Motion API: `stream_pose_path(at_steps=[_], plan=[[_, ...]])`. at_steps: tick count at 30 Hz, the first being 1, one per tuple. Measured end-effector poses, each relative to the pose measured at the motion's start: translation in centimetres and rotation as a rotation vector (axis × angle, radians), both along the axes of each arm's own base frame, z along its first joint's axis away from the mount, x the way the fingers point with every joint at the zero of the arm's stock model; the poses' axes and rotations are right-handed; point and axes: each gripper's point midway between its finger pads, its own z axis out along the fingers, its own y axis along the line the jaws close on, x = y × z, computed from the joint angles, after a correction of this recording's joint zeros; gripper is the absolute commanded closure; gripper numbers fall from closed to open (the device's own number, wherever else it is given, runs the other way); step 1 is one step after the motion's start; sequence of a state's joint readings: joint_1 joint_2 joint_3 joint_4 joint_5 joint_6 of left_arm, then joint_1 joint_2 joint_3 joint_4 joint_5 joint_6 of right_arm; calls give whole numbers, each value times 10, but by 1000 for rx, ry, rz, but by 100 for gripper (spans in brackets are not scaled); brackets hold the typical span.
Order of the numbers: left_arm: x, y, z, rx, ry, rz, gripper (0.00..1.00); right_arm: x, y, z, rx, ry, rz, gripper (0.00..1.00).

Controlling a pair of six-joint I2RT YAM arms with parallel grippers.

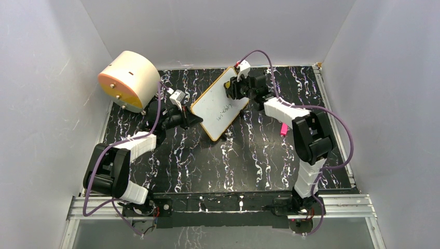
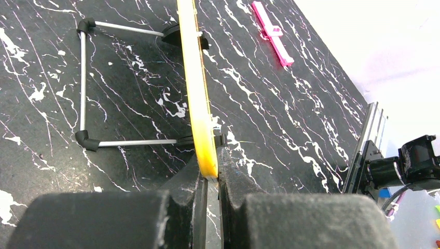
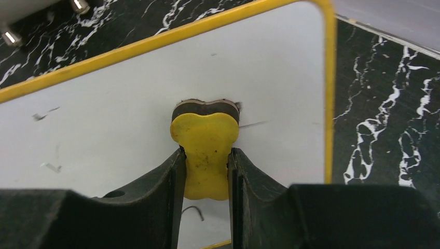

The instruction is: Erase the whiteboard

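Your left hand [image 1: 193, 118] is clamped tight on the whiteboard [image 1: 215, 106] - on the left wrist camera the yellow-orange frame runs edge-on straight into the pinch, fingers closed on the rim at its near corner. The board sits toward the far middle of the black marbled counter [image 1: 233, 161], tilted back on a wire stand [image 2: 83, 85] whose two legs reach out behind it. Now your right hand [image 3: 206, 155]: it's closed around a yellow eraser [image 3: 206, 135], both fingers snug against its narrow waist, and the eraser's dark pad is pressed to the white face close to a rounded corner of the frame. From above, that hand comes in over the board's far end while the left holds the end nearest the cream cylinder [image 1: 129, 80], which lies on its side in the far left corner. Dark handwriting [image 1: 224, 111] shows on the lower half of the board, and the right wrist view catches a few faint strokes off to the left of the eraser. A small pink piece [image 1: 284, 129] lies on the counter just beside your right arm - well apart from the board.
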State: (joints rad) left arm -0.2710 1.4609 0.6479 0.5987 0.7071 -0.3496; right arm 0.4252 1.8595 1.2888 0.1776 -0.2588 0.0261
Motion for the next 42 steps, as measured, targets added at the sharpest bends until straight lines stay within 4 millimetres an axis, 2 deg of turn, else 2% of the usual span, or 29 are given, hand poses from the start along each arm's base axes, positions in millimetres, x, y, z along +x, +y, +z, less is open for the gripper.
stream_pose_path(at_steps=[5,13,17,22,25,34,37,42], plan=[[0,-1,0,2,-5,-1,100,22,-13,-1,7,25,-47,79],[0,-1,0,6,-8,1,100,27,-10,1,22,94,-73,79],[2,0,-1,10,-11,9,100,48,-12,4,55,134,-112,79],[2,0,-1,11,-10,8,100,62,-25,3,70,154,-155,79],[1,0,-1,11,-10,7,100,64,-30,-3,77,172,-172,79],[1,-1,-1,10,-9,5,100,62,-27,-2,74,177,-157,79],[1,-1,0,10,-9,2,100,60,-25,5,63,188,-143,79],[1,-1,0,14,-11,-1,100,63,-9,35,75,155,-103,79]])
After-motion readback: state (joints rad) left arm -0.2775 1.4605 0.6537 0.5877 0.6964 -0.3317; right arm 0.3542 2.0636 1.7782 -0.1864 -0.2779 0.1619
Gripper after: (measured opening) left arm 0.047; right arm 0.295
